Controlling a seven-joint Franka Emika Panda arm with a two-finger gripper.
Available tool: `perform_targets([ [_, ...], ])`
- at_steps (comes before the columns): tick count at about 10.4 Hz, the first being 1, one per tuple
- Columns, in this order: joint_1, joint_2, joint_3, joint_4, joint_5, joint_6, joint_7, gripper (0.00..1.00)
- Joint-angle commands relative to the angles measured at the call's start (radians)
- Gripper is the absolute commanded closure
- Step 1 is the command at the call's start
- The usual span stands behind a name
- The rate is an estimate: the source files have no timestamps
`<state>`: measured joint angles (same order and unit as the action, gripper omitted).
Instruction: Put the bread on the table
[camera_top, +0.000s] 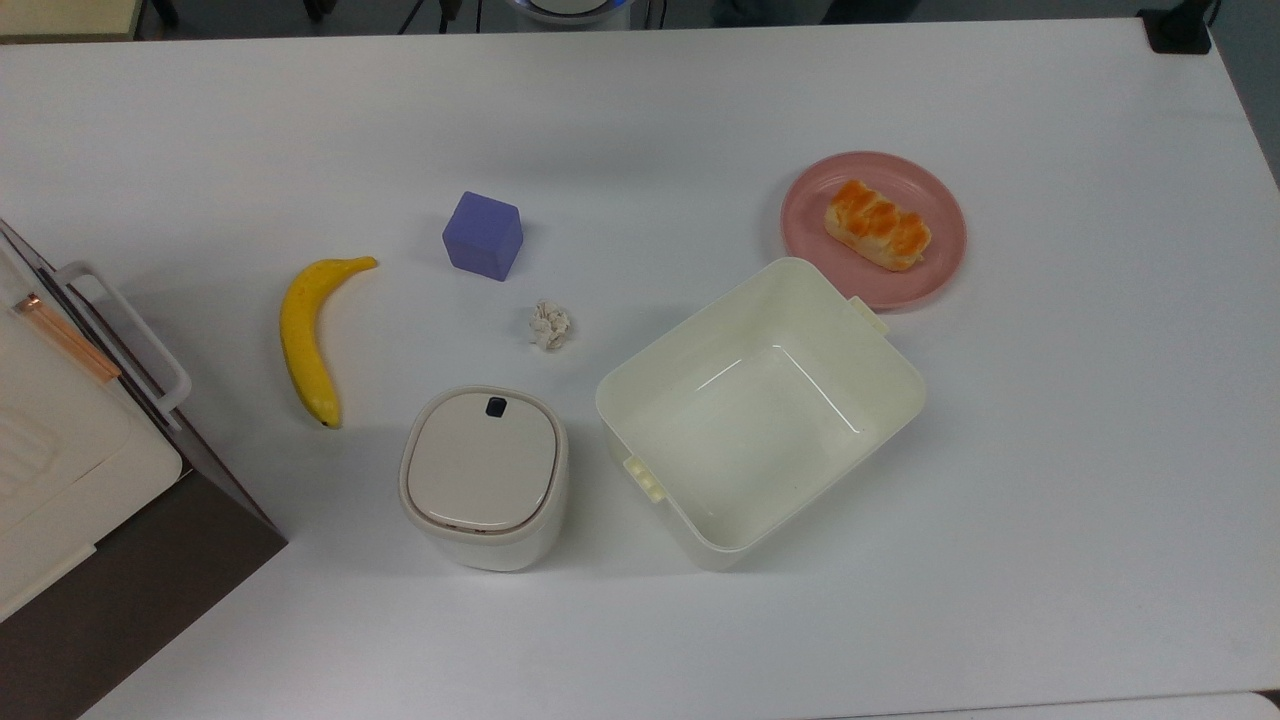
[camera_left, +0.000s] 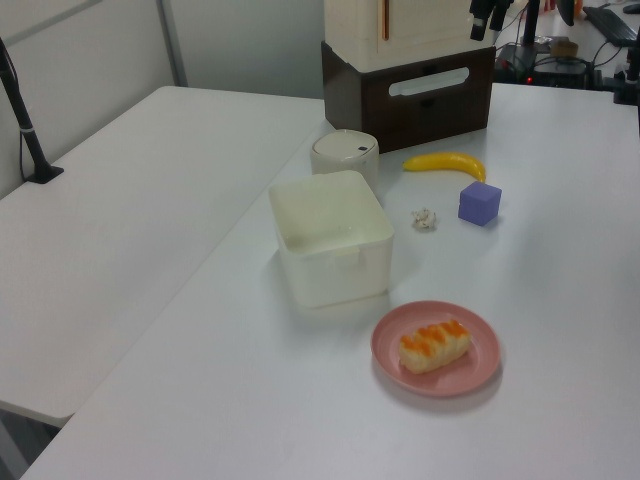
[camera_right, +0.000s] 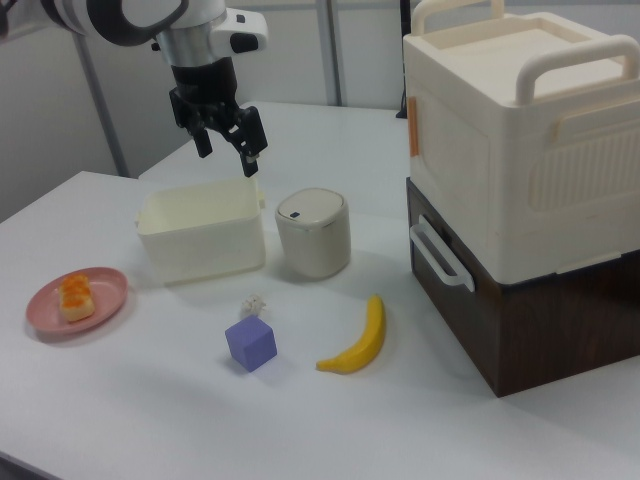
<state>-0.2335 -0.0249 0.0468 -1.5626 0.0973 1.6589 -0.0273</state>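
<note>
The bread (camera_top: 877, 224) (camera_left: 434, 346) (camera_right: 76, 297), a small bun with an orange-brown glazed top, lies on a round pink plate (camera_top: 820, 255) (camera_left: 481, 370) (camera_right: 106, 289). The plate rests on the big white table (camera_top: 1080, 470) (camera_left: 560, 300) (camera_right: 150, 400). In the right view my gripper (camera_right: 227, 150) hangs open and holds nothing. It is high up on my side of the table, well to the right view's right of the bread.
An open cream box (camera_top: 760, 410) (camera_right: 200, 235) stands next to the plate. Nearby are a lidded white bin (camera_top: 485, 475), a crumpled paper ball (camera_top: 549, 325), a purple cube (camera_top: 483, 235) and a banana (camera_top: 305, 340). A tall cream and brown cabinet (camera_right: 520, 190) occupies the top view's left edge.
</note>
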Motion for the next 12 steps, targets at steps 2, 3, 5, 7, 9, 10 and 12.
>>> perform_targets([
  [2,0.000,-0.024,-0.016,-0.014,0.019,0.007,-0.025,0.00],
  [3,0.000,-0.024,-0.018,-0.013,0.019,0.007,-0.028,0.00],
  [5,0.000,-0.024,-0.016,-0.010,0.013,-0.037,-0.064,0.00],
  [7,0.000,-0.027,-0.018,0.004,0.010,-0.100,-0.097,0.00],
  [9,0.000,-0.027,-0.018,0.004,0.012,-0.099,-0.091,0.00],
  [10,0.000,-0.026,-0.018,0.004,0.012,-0.093,-0.074,0.00],
  [12,0.002,-0.026,-0.018,0.004,0.012,-0.090,-0.054,0.00],
])
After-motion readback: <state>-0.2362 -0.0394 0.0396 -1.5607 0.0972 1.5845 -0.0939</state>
